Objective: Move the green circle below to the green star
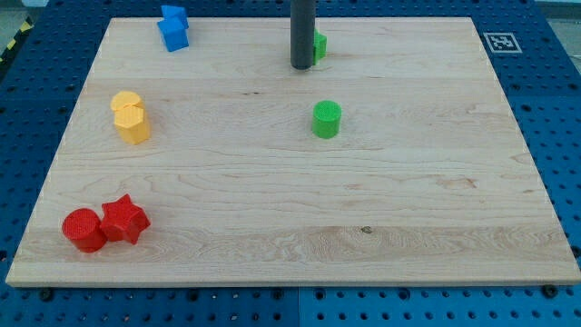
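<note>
The green circle [327,119] stands a little right of the board's middle, in the upper half. The green star [320,44] is near the view's top, mostly hidden behind the dark rod; only its right edge shows. My tip [301,66] rests on the board just left of and slightly below the green star, well above the green circle.
Two blue blocks [172,27] sit together at the top left. Two yellow blocks [131,117] sit at the left. A red circle [83,229] touches a red star [124,219] at the bottom left. The wooden board [454,182] lies on a blue pegboard table.
</note>
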You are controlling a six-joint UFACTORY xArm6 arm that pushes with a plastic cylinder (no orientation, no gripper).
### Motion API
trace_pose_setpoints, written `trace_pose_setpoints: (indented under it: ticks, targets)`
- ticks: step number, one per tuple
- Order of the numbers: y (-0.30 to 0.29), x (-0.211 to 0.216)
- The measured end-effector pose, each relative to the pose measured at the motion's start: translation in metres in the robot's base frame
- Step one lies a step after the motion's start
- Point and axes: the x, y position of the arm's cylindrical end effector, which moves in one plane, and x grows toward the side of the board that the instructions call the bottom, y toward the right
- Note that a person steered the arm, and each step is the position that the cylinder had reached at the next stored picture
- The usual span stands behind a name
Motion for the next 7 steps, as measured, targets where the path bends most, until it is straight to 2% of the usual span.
trace_pose_setpoints:
  ticks: [2, 3, 4, 7]
  targets:
    - [0.0, -0.028]
    - [0.0, -0.013]
    - [0.0, 0.053]
    - [-0.005, 0.182]
